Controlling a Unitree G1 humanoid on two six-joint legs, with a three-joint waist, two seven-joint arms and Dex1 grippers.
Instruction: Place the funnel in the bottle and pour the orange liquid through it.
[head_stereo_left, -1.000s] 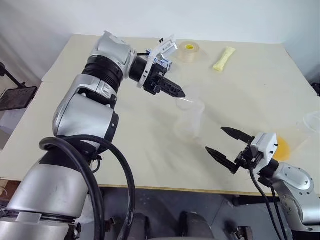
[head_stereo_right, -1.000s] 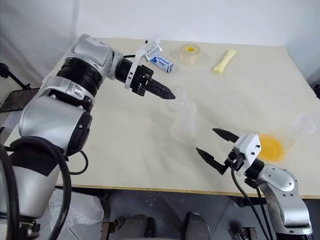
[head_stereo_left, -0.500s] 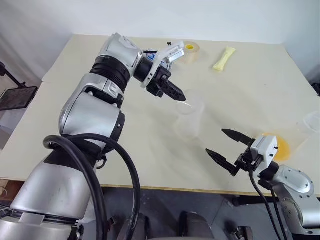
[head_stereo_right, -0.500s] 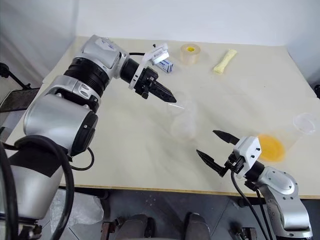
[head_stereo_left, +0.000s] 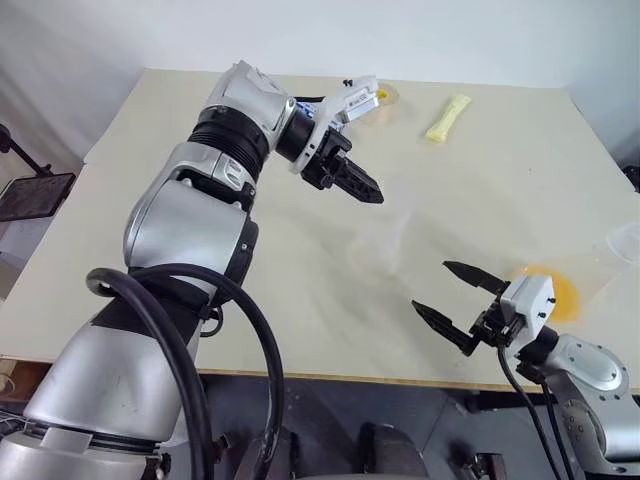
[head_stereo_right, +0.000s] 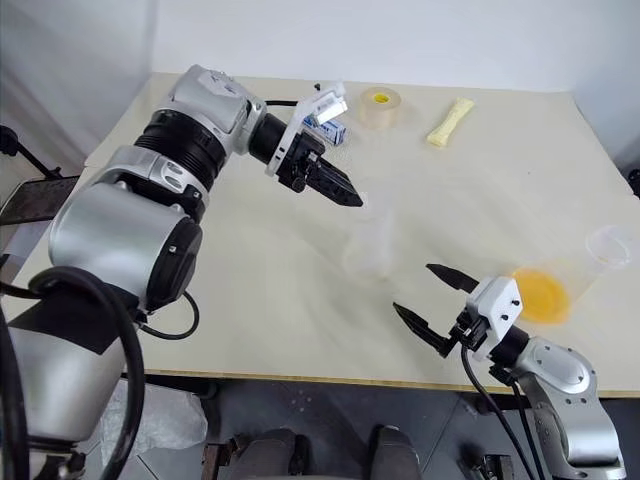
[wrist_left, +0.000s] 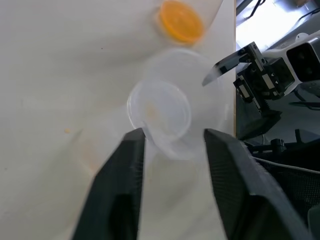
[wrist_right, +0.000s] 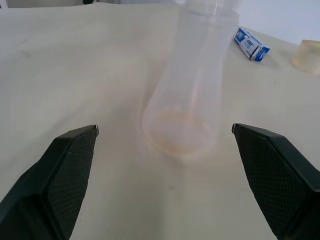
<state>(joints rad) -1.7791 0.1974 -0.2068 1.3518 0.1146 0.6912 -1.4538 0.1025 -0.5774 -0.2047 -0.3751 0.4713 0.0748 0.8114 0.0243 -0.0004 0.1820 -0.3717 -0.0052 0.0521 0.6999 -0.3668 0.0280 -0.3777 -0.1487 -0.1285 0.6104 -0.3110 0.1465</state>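
L gripper (wrist_left: 169, 150) hangs above the bottle (wrist_right: 187, 107) mid-surface, jaws apart w/ nothing pinched between them. In the L wrist view the funnel (wrist_left: 160, 110) sits in the bottle mouth, just ahead of the fingers, seemingly free of both pads. Can't tell for sure if the spout is fully seated or tilted; the rim reads roughly concentric w/ the neck, maybe slightly off.

R gripper (head_stereo_left: 462, 300) is near the surface's front edge, jaws wide, empty, pointing toward the bottle. Orange liquid (head_stereo_right: 542, 295) is in a clear cup (head_stereo_left: 560, 293) on the R side, just past the R gripper, well apart from the bottle. The cup's clear rim shows near it at the far R edge.

Step in hand, as I read it: funnel release, then cup pickup. To do it well:
- lift L gripper straight up & clear; a sideways drag could tip the funnel or the light bottle
- R gripper takes the cup at mid-wall, not too hard since thin plastic flexes
- bring the cup lip right over the funnel, tilt slowly; the funnel is small and overflows fast
- maybe steady the bottle neck w/ L gripper while pouring.
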